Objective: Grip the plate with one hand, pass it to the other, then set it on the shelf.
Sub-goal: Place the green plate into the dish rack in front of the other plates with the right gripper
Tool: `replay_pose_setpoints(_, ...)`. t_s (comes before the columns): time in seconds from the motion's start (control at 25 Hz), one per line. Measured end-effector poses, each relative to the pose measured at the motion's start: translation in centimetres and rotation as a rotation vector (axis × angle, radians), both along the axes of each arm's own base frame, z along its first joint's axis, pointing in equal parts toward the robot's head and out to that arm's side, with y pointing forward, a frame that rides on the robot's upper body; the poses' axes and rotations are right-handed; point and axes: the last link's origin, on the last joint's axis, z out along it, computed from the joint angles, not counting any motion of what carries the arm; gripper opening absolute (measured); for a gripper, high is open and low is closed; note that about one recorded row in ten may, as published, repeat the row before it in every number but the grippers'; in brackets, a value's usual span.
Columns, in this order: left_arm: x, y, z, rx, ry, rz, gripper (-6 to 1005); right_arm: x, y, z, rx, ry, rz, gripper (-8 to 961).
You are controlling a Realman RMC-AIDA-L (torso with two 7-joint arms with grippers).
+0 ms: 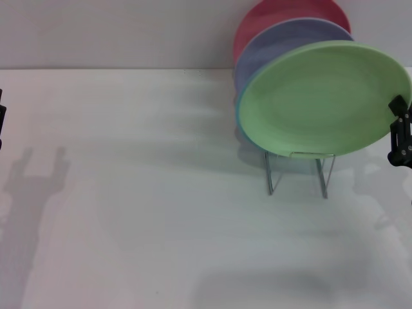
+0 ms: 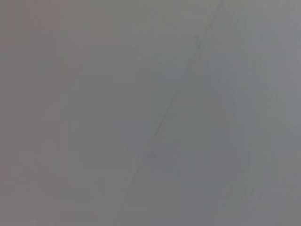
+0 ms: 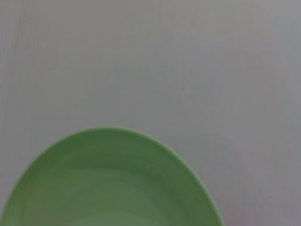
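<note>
The light-green plate (image 1: 325, 96) stands tilted at the front of the row of plates, its lower edge at the thin silver wire rack (image 1: 299, 170). My right gripper (image 1: 400, 132) is at the head view's right edge, right at the plate's right rim. The right wrist view shows the plate (image 3: 113, 188) close up against a plain grey background. My left gripper (image 1: 2, 119) barely shows at the head view's left edge, far from the plate. The left wrist view shows only a plain grey surface.
A lavender plate (image 1: 277, 42) and a red plate (image 1: 270, 16) stand in the rack behind the green one. The white table (image 1: 141, 193) runs left and forward of the rack, with a wall behind.
</note>
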Motion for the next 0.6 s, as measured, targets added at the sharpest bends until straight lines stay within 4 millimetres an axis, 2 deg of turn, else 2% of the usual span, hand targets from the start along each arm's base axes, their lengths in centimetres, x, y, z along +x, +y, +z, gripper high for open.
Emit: replay_pose_setpoints(0.6,0.23,0.02,0.00,0.005,-0.008,-0.008,742,0.47,-0.17,-0.17,-0.009,-0.010,-0.026,27)
